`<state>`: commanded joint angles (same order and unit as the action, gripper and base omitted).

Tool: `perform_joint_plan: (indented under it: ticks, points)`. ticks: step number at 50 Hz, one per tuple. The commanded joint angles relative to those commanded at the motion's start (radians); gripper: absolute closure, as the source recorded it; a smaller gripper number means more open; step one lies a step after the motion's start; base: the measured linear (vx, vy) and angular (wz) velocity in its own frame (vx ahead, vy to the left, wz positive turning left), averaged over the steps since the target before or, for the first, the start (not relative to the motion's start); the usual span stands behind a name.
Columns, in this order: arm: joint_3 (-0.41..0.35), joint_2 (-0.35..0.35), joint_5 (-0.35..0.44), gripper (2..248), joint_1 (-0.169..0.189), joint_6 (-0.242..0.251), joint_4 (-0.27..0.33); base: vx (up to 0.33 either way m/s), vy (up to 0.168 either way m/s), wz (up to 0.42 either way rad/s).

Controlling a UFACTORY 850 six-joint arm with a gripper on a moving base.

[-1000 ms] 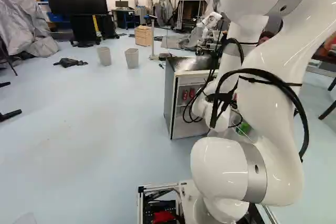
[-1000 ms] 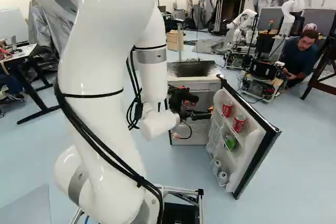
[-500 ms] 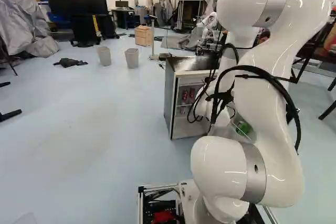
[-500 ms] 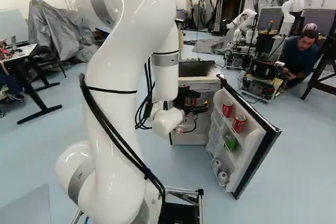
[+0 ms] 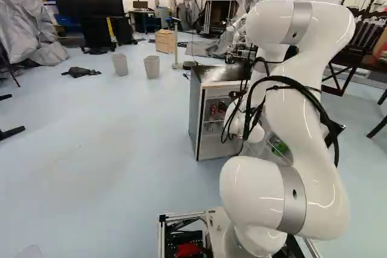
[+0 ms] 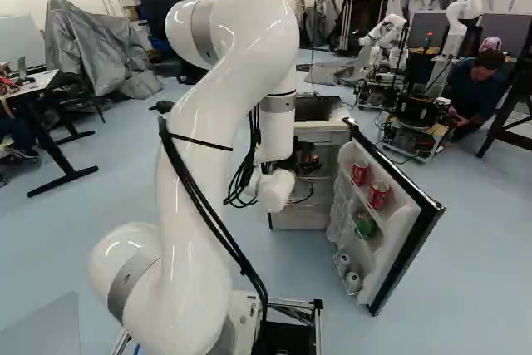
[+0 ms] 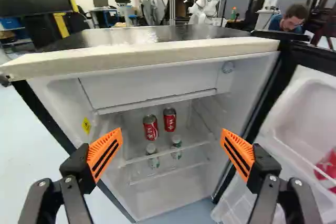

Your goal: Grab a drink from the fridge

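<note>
The white arm (image 5: 302, 119) rises from its base joint, bends over at the top and comes down in front of the fridge (image 5: 195, 110), a low cabinet with a dark top and a pale front edge. Its door (image 6: 407, 239) stands wide open. The door's racks hold two upright red cans (image 6: 378, 195), a green item (image 6: 365, 226) lower down and, at the bottom, two pale round ends (image 6: 353, 281).

The black claw (image 6: 306, 159) is at the fridge's opening. In the wrist view the claw (image 7: 172, 134) has its fingers wide apart, orange pads (image 7: 105, 153) facing each other, with nothing between them touching either one.

Ahead of it, deeper in the fridge and within the span of the fingers, are the drinks. Two small bottles (image 7: 152, 157) with pale caps stand lower than the inside cans, side by side and apart, their long axes upright.

Above them, two red drink cans (image 7: 150, 128) stand on the upper shelf (image 7: 194, 145), beyond the fingertips and touching neither pad. Both point straight up, long axes vertical, crossing the claw's line of reach. A narrow gap parts them; the one nearer the door side sits slightly farther back.
</note>
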<state>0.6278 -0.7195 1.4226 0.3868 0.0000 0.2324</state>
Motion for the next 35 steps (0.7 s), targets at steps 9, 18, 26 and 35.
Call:
perform_joint_plan:
  ticks: [9,18,26,35]
  points:
    - [0.067,-0.061,0.0,3,0.004,0.0,0.095,0.0,0.0,0.0]
    - [0.134,-0.121,0.0,3,0.007,0.0,0.17,0.0,0.0,0.0]
    - [0.196,-0.174,0.0,3,0.01,0.0,0.185,0.0,0.0,0.0]
    - [0.267,-0.233,0.0,3,0.012,0.0,0.187,0.0,0.0,0.0]
